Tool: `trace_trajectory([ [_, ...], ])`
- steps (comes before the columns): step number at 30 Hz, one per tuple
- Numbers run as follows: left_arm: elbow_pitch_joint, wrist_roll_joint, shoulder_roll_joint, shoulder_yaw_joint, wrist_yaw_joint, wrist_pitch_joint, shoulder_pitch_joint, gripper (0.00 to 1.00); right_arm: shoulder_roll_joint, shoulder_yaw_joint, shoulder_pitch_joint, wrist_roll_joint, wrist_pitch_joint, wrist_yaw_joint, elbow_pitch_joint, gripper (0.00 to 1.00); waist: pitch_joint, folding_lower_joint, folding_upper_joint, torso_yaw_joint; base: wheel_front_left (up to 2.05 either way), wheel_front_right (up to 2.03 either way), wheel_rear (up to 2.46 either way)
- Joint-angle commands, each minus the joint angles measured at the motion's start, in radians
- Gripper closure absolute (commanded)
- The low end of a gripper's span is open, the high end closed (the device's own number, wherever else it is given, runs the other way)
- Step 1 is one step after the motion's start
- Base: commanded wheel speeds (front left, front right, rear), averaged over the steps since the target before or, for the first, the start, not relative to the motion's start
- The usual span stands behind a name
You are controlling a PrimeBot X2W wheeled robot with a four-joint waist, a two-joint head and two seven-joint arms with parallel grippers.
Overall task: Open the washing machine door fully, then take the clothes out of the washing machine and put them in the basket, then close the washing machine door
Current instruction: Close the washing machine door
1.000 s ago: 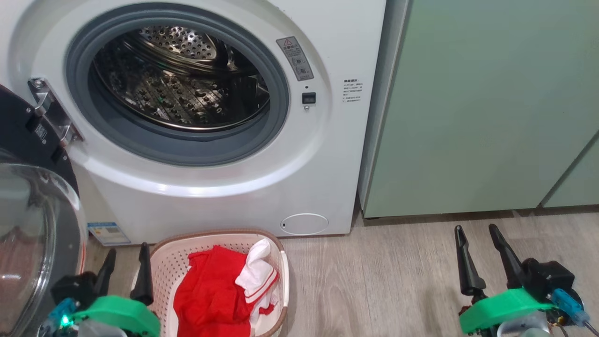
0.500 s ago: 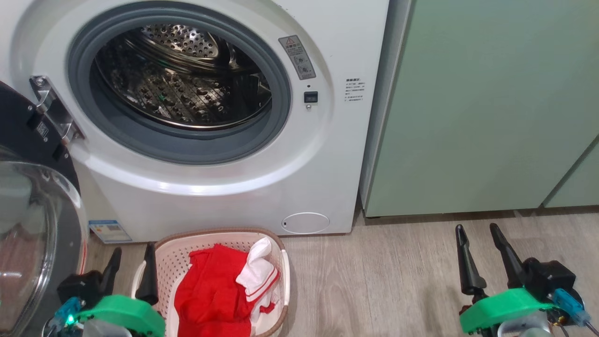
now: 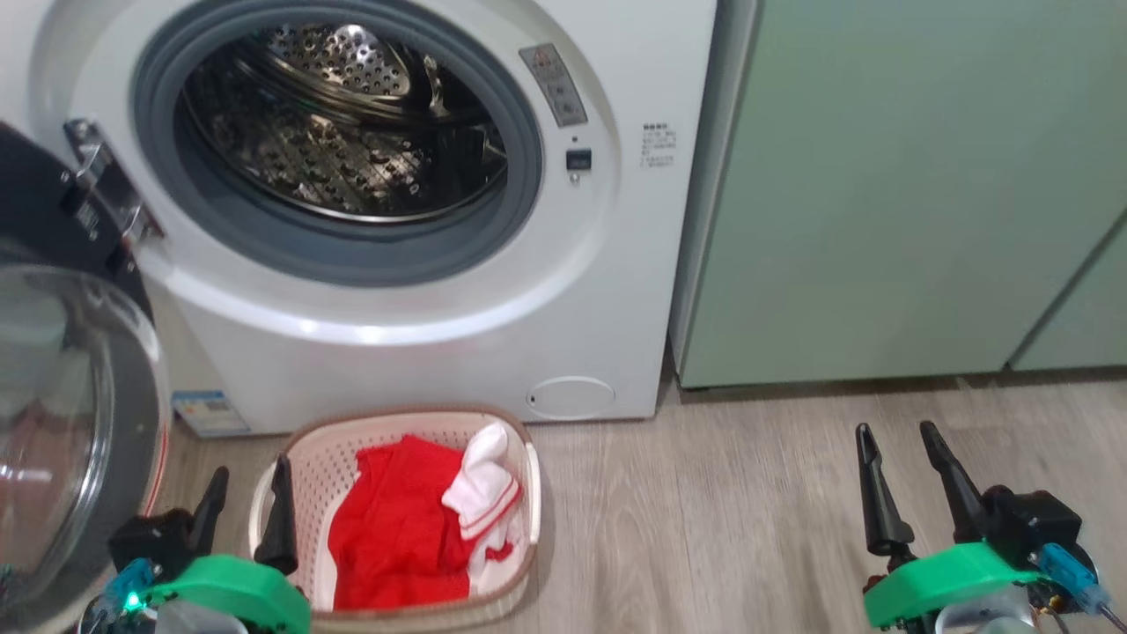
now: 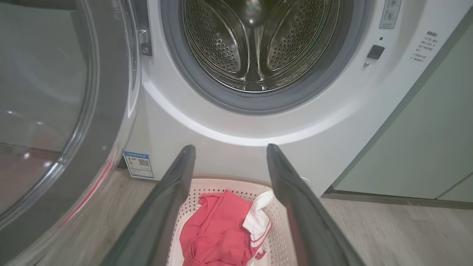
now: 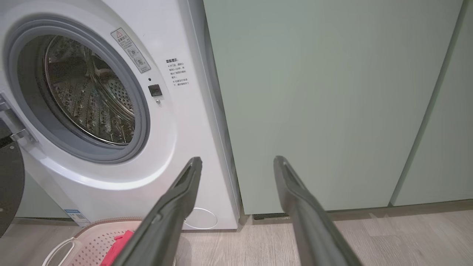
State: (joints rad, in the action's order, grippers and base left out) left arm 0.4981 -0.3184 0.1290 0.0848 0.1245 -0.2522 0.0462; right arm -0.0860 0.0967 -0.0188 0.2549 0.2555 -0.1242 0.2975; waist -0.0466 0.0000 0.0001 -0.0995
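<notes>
1. Black rim and clear glass: the washing machine door (image 3: 53, 396) stands swung open at the far left. It hangs on its metal hinge (image 3: 106, 189) beside the opening.
2. The left gripper (image 3: 252, 471) is at the lower left, between the door and the basket (image 3: 317, 475). Its jaws are released, wide apart, and they grasp nothing. In the head view one dark finger stands in front of the basket's left rim.
3. The washing machine (image 3: 423, 352) is white. Its grey rubber ring (image 3: 352, 255) goes around the perforated steel drum (image 3: 343, 132). A small round hatch (image 3: 570, 398) sits low on the front.
4. The basket stands on the wooden floor (image 3: 704, 528), just in front of the machine and below the opening. The clothes (image 3: 396, 537) lie inside it: red fabric, with a white part (image 3: 482, 493) edged in red stripes on the right side.
5. The pale green cabinets (image 3: 880, 176) stand just beside the machine.
6. The right gripper (image 3: 894, 431) is at the lower right, over the floor and well apart from the basket. Its jaws are also released and grasp nothing.
</notes>
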Motion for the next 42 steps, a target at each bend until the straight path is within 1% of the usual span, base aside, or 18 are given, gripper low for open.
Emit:
trace_trajectory([
  [1,-0.025,0.001,0.026,0.03,0.006,-0.01,0.043,0.0,-0.001,0.024,-0.015,-0.004,0.006,-0.007,-0.027,0.0,-0.001,0.0,-0.0001,0.0,-2.13,2.13,0.0],
  [11,-0.024,0.003,0.028,0.016,0.006,-0.01,0.044,0.0,-0.001,0.025,-0.012,-0.003,0.006,-0.007,-0.026,0.0,-0.001,0.0,-0.0001,0.007,-2.12,2.01,0.11],
  [16,-0.031,-0.004,0.026,0.01,0.006,-0.01,0.039,0.0,-0.001,0.023,-0.013,-0.004,0.006,-0.007,-0.026,0.0,-0.002,0.0,-0.0001,0.009,-1.47,1.44,0.02],
  [21,-0.037,-0.003,0.022,0.014,0.006,-0.01,0.036,0.0,-0.002,0.02,-0.013,-0.004,0.006,-0.007,-0.025,0.0,-0.003,0.0,-0.0001,0.009,-0.77,0.77,0.0],
  [30,-0.043,-0.001,0.018,0.016,0.006,-0.01,0.038,0.0,-0.001,0.016,-0.01,-0.002,0.006,-0.007,-0.028,0.0,-0.003,0.0,-0.0001,0.018,0.0,0.0,0.0],
  [36,-0.047,0.006,0.0,0.039,0.006,-0.01,0.043,0.0,0.005,0.007,0.0,0.0,0.006,-0.007,-0.029,0.0,-0.002,0.0,-0.0001,0.073,0.0,0.0,0.0],
  [42,-0.053,0.028,-0.014,0.063,0.006,-0.01,0.053,0.0,0.012,0.009,-0.001,0.002,0.006,-0.007,-0.03,0.0,-0.002,0.0,-0.0001,0.167,0.0,0.0,0.0],
])
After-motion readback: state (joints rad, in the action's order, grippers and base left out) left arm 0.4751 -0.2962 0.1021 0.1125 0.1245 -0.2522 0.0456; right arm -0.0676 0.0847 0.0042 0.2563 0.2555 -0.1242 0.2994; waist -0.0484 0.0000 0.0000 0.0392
